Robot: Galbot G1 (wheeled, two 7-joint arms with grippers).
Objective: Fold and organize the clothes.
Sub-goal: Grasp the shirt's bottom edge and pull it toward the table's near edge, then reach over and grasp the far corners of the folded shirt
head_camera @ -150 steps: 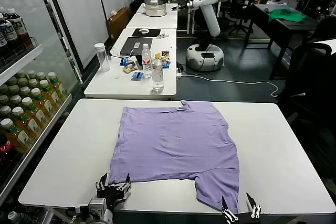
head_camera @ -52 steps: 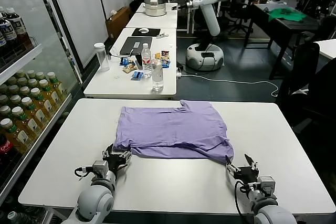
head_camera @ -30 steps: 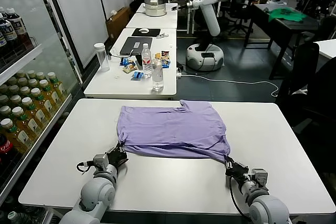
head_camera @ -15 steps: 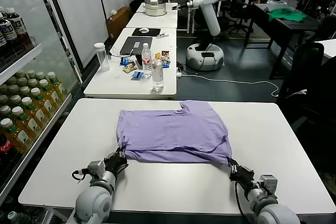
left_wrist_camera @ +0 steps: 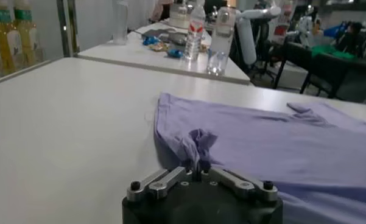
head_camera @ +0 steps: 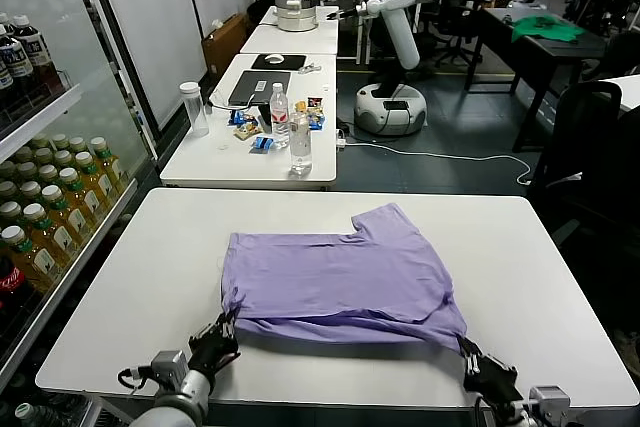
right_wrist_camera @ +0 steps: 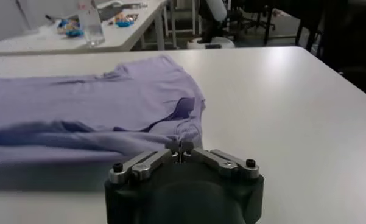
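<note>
The lavender T-shirt [head_camera: 340,272] lies folded over itself on the white table [head_camera: 130,277], one sleeve pointing to the far side. My left gripper [head_camera: 222,329] is shut on the shirt's near left corner, a bunched tuft of fabric in the left wrist view [left_wrist_camera: 199,159]. My right gripper [head_camera: 465,349] is shut on the near right corner, seen pinched in the right wrist view [right_wrist_camera: 180,146]. Both corners are held low near the table's front edge, and the fabric [right_wrist_camera: 79,115] stretches between them. No print or tag shows.
A second white table [head_camera: 250,152] beyond holds water bottles [head_camera: 299,137], a laptop and snacks. A drinks shelf [head_camera: 35,217] stands to the left. Another robot [head_camera: 395,7] and a green garment [head_camera: 545,29] on a dark table are far behind.
Both grippers have pulled the held corners back toward the table's front edge. The whole shirt has slid nearer and its far sleeve now sticks out.
</note>
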